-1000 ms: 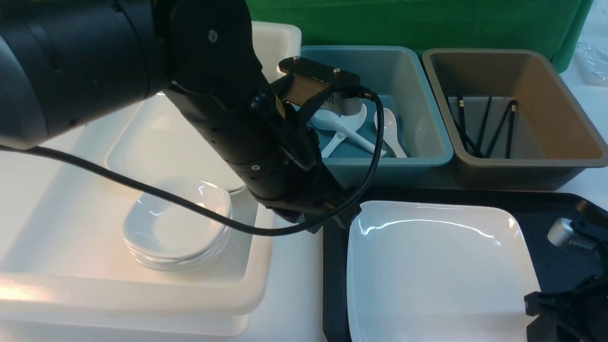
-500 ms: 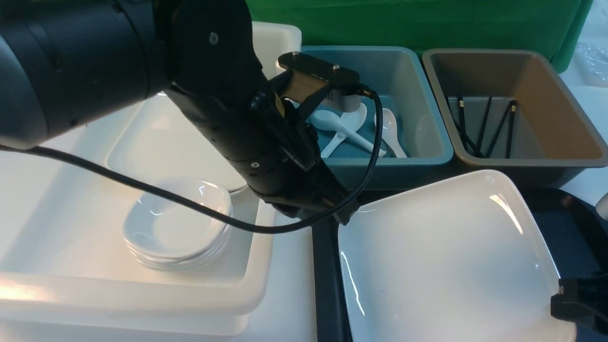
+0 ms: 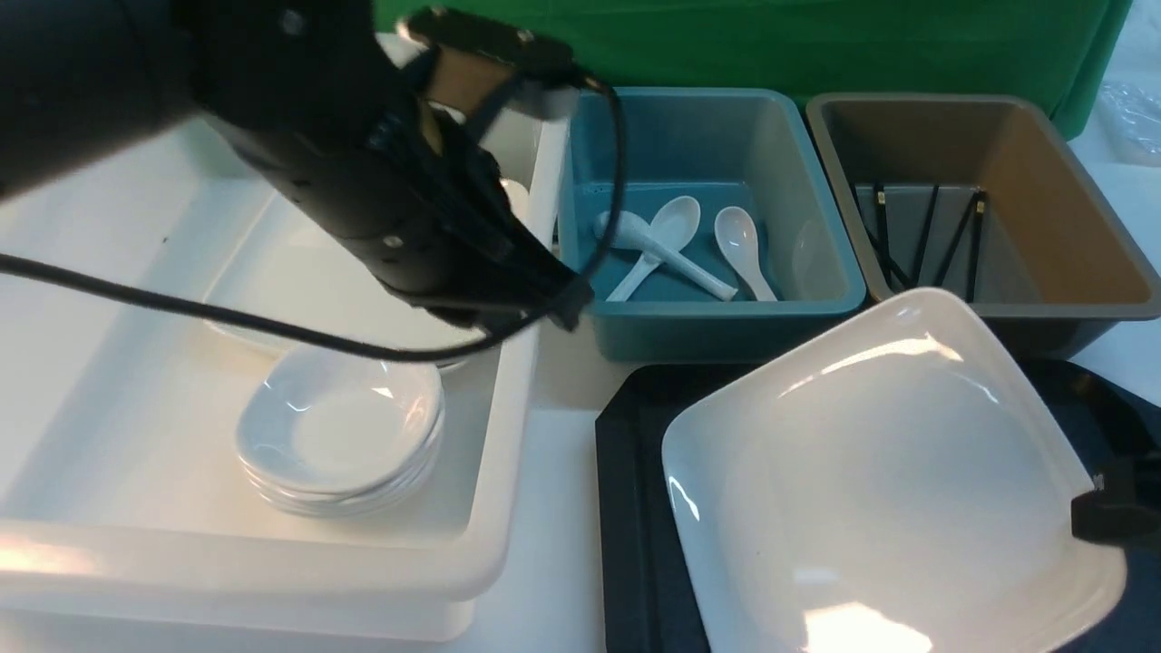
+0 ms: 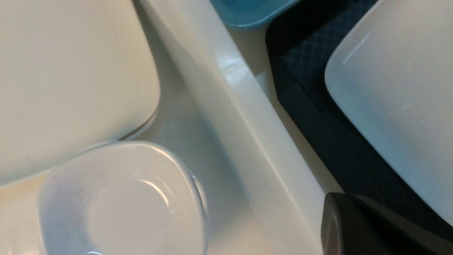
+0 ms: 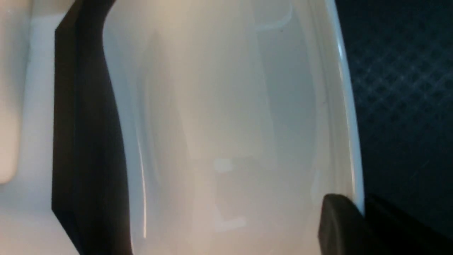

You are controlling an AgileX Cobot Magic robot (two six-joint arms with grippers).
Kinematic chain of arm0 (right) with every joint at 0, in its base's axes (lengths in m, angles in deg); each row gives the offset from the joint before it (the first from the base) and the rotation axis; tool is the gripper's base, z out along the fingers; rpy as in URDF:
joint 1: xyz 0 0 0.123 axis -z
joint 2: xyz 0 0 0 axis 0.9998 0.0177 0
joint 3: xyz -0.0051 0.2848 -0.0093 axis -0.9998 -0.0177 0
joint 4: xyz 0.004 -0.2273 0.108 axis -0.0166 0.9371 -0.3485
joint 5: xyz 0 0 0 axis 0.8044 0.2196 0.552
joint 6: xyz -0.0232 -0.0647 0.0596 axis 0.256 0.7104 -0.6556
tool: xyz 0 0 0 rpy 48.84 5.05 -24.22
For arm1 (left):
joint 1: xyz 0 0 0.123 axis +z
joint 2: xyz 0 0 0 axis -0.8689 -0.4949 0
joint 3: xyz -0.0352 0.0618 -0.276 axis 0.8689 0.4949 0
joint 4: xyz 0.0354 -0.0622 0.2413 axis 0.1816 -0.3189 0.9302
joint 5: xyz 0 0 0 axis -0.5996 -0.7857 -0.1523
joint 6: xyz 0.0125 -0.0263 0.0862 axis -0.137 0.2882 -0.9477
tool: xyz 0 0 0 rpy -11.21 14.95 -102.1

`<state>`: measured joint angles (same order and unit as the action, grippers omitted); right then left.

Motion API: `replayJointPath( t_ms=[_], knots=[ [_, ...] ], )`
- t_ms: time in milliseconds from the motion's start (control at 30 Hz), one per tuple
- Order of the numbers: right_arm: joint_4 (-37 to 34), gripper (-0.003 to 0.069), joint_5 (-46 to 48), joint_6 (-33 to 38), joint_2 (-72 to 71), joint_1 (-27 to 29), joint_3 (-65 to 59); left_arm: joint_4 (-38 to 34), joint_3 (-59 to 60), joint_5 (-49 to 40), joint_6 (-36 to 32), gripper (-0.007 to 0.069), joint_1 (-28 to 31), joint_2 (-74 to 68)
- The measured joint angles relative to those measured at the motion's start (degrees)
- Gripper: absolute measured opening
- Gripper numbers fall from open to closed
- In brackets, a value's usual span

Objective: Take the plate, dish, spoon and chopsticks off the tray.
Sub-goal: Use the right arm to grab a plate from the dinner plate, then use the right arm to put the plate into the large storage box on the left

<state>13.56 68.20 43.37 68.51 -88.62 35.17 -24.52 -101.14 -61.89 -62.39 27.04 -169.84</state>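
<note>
Left jaws have swung back over the white tub (image 3: 512, 453); spread or pressed together, I cannot tell. Further right, the plate (image 3: 871, 472) now hangs tilted above the tray (image 3: 626, 508), its right rim pinched by my right jaws. Flat a second ago, it seems the last item leaving.

Three tubs (image 3: 726, 319), three spoons (image 3: 742, 238), one tray (image 3: 626, 517), one tilted plate (image 3: 889, 472), one stack of small dishes (image 3: 340, 435)
</note>
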Motion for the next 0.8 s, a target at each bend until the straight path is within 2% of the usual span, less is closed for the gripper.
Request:
replayJointPath(
  t_ms=[600,800],
  knots=[
    [0.61,0.0055,8.25,0.0,-0.13,0.0,14.12,0.0,0.0,0.44,0.62,0.0002,11.59,6.17],
    [-4.55,0.0055,7.18,0.26,0.88,0.0,22.76,0.0,0.0,0.08,0.62,0.0002,15.44,8.26]
  ],
)
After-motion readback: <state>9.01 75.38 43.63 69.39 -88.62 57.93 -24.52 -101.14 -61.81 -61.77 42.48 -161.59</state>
